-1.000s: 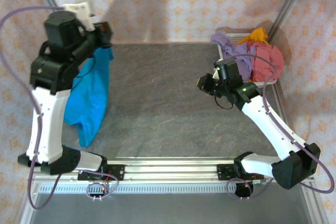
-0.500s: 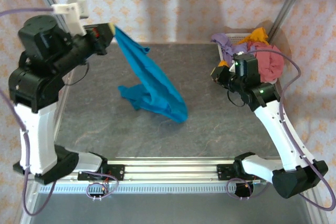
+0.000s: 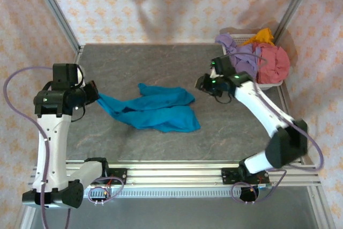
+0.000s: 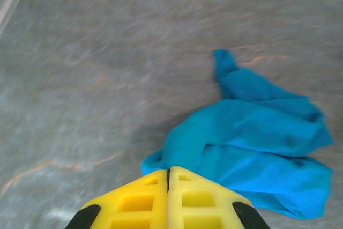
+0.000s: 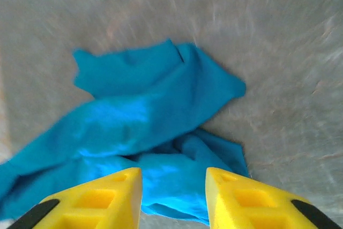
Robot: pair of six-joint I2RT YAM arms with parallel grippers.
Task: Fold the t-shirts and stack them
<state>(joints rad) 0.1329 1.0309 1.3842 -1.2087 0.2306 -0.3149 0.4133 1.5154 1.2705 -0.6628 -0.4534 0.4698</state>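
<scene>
The teal-blue t-shirt (image 3: pixel 153 108) lies crumpled across the middle of the table. Its left corner runs into my left gripper (image 3: pixel 94 94), which is well above the table. In the left wrist view the yellow jaws (image 4: pixel 168 171) are pressed together with the t-shirt's (image 4: pixel 252 143) edge pinched at their tip. My right gripper (image 3: pixel 202 83) hovers just past the shirt's right end, open. In the right wrist view its fingers (image 5: pixel 174 178) stand apart above the t-shirt (image 5: pixel 144 116) with nothing between them. The lavender (image 3: pixel 241 54), orange-yellow (image 3: pixel 262 36) and dusty red (image 3: pixel 273 63) t-shirts are heaped at the back right.
The heaped shirts sit in a white plastic basket (image 3: pixel 270 85) at the table's back right corner. Metal frame posts rise at the back corners. A rail with the arm bases (image 3: pixel 171 172) runs along the near edge.
My left arm has swung down from high at the back left, laying the hanging teal-blue shirt across the table. The right gripper has opened.
</scene>
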